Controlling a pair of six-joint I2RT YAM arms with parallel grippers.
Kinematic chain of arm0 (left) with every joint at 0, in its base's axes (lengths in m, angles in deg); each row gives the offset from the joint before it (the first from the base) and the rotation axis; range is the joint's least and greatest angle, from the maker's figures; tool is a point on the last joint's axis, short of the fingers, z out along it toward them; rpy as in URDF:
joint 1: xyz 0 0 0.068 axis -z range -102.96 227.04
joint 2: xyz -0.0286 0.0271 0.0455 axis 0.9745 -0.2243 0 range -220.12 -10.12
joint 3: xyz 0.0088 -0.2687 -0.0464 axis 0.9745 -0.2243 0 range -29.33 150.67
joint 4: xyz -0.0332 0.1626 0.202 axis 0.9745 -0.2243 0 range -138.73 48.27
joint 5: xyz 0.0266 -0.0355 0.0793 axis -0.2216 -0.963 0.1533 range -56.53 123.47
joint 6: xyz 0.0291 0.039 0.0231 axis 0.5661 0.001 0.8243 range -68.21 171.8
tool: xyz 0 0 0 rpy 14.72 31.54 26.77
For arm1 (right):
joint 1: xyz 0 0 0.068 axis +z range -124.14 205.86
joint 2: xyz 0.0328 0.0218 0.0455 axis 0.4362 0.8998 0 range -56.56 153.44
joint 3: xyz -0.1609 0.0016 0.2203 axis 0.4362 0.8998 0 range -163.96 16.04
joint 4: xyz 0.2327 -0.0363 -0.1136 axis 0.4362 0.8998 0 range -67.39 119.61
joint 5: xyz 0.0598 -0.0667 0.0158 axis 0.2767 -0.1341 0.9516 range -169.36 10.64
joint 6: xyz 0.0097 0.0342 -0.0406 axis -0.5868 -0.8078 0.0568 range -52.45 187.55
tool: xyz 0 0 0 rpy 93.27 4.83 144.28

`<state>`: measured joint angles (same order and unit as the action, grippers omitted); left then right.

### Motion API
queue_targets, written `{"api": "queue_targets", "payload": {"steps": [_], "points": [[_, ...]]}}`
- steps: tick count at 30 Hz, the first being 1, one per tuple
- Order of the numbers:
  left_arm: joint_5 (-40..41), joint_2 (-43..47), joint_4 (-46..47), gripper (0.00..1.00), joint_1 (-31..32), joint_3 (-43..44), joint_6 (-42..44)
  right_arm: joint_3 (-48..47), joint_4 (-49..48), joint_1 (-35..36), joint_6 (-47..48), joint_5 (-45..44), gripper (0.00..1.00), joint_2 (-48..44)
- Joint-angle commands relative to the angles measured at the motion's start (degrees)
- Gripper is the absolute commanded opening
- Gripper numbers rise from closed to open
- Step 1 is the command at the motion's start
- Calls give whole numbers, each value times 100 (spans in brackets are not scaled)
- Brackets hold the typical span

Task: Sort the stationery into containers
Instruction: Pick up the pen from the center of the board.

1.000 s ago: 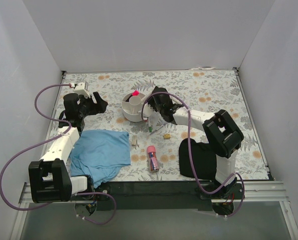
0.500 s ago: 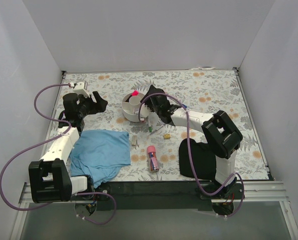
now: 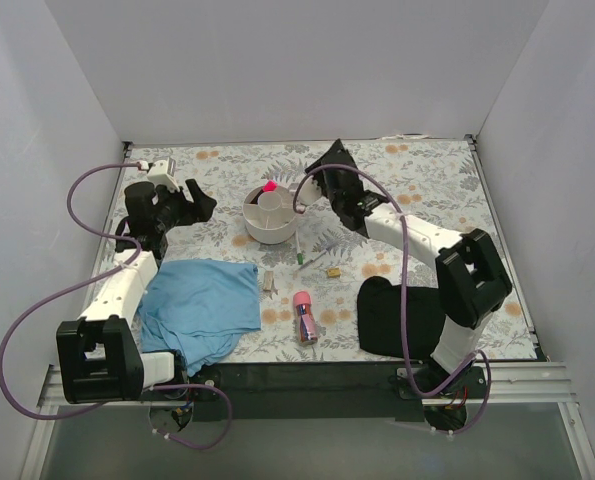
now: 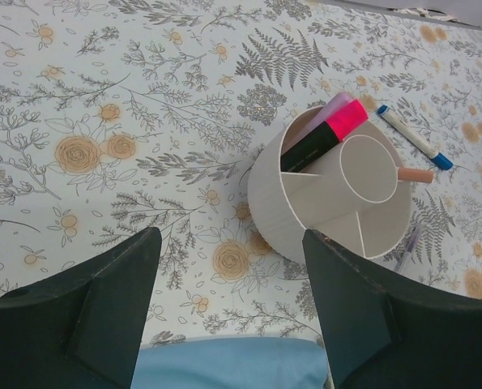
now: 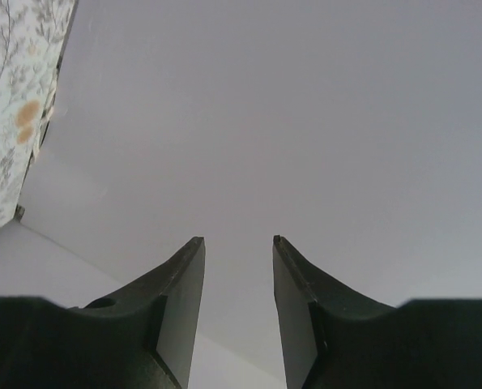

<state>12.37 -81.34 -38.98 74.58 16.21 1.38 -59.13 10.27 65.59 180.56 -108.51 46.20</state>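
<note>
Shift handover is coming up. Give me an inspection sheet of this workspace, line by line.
Surface: floral table cover, lying flat.
Job's things: white organiser holds a pink highlighter; pink tube, green-capped pen and brass piece lie loose.
Clutter: blue cloth, black cloth.
End effectors: left end effector open, empty; right end effector open, empty, facing the wall.
Cables: purple cables loop beside both arms.
Surroundings: white walls.

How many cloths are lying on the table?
2. The blue cloth lies at the near left; the black cloth lies at the near right. None seems hidden.
</note>
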Motion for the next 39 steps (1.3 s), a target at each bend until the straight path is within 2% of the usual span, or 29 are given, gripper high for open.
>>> {"api": "queue_targets", "payload": {"steps": [1, 2, 3, 4, 5, 6, 7, 8, 9, 10, 16, 20, 24, 25, 27, 30, 32, 36, 39], "points": [[-201, 12, -431, 71, -18, 429, -30, -627, 1133, -254, -723, -548, 48, -423], [-227, 12, -511, 72, -18, 473, -30, -847, 1590, -316, -1981, -505, 48, -415], [-254, 20, -581, 72, -18, 491, -56, -1111, 2699, -342, -2655, -391, 48, -389], [-271, 21, -739, 72, -18, 526, -48, -1696, 3250, -438, -3436, 10, 48, -354], [-289, 21, -818, 72, -18, 570, -39, -1963, 3699, -491, -4688, 258, 48, -301], [-289, 12, -906, 72, -18, 648, -30, -2201, 4243, -544, -5353, 556, 48, -170], [-289, -14, -1064, 72, -18, 701, -13, -2455, 5023, -658, -5847, 1290, 47, -116], [-315, -23, -1135, 72, -18, 737, 22, -2684, 5361, -720, -6226, 1767, 46, -81], [-359, -23, -1188, 72, -18, 746, 31, -2669, 5530, -781, -6848, 2198, 46, -116], [-368, 11, -1275, 72, -18, 737, 5, -2591, 5662, -869, -7054, 3021, 46, -159], [-833, 91, -1601, 70, -18, 702, -22, -1949, 5900, -1238, -8845, 5265, 46, -187], [-1447, 29, -1839, 60, 17, 553, 102, -1421, 5673, -1239, -9017, 5894, 40, -204], [-2029, -163, -1883, 43, 166, 491, 207, -1596, 5637, -1213, -8955, 5614, 33, 120], [-2090, -225, -1891, 33, 158, 517, 225, -1736, 5611, -1213, -8894, 5500, 28, 208], [-2205, -418, -1944, 28, 167, 640, 295, -1921, 5524, -1239, -8866, 5280, 27, 551], [-2101, -629, -2137, 37, 167, 973, 479, -2246, 5286, -1449, -9190, 4701, 28, 964], [-1968, -866, -2418, 44, 167, 1149, 952, -2422, 5093, -1713, -9227, 4278, 31, 1236], [-1328, -1183, -2630, 47, 167, 1457, 1437, -2309, 4601, -2082, -8990, 3899, 35, 1475], [-1309, -1412, -2682, 48, 167, 1703, 1438, -2002, 4188, -2223, -8797, 3794, 36, 1405]]}}
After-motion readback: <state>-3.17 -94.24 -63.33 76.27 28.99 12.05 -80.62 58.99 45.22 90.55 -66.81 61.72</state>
